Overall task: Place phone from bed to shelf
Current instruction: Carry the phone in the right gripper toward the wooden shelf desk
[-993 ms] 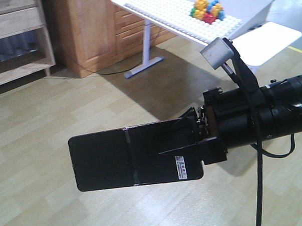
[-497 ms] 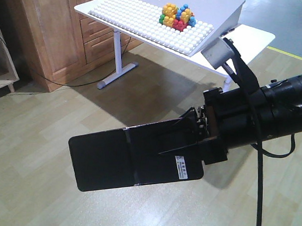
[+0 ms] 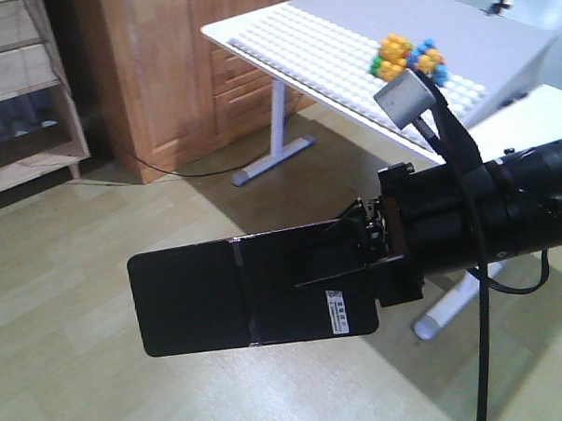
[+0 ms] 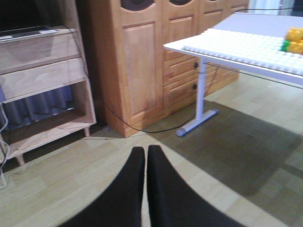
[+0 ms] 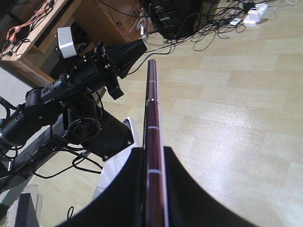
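Our right gripper point(image 3: 340, 255) clamps the phone point(image 3: 193, 305), seen edge-on from its wrist; our left wrist view shows the left gripper point(image 4: 146, 156) seemingly pressed together.

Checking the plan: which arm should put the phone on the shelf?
Right. The right gripper holds the phone; the left gripper is shut and empty. The shelf is in view ahead.

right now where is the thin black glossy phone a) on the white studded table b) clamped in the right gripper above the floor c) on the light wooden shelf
b, the right gripper is shut on the thin black glossy phone, over the pale wood floor
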Controlling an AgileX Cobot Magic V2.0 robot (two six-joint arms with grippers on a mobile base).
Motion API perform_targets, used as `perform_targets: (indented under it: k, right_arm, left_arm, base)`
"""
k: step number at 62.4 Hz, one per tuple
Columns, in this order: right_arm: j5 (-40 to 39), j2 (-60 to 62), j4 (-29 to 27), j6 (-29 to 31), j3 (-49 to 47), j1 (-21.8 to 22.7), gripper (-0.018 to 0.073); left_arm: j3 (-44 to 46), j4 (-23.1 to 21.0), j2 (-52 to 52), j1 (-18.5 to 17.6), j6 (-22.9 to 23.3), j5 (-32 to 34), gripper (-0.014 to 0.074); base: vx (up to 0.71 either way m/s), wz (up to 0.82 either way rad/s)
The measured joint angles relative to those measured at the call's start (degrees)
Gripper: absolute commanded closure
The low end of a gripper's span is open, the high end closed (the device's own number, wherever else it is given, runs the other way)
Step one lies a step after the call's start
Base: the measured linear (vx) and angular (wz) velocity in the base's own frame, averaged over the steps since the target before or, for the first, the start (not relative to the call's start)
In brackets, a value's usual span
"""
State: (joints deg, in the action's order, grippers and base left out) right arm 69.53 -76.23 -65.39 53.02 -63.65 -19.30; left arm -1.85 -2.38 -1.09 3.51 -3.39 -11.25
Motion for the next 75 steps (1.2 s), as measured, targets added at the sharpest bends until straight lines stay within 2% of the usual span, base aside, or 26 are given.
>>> perform_targets:
  k: [75]
  right_arm:
    - [0.0,0.0,0.0,0.0,0.0,0.0,0.0561]
  left_arm:
    - [0.0,0.0,0.0,0.0,0.0,0.0,0.0595]
  base:
    - [0.40,0.27]
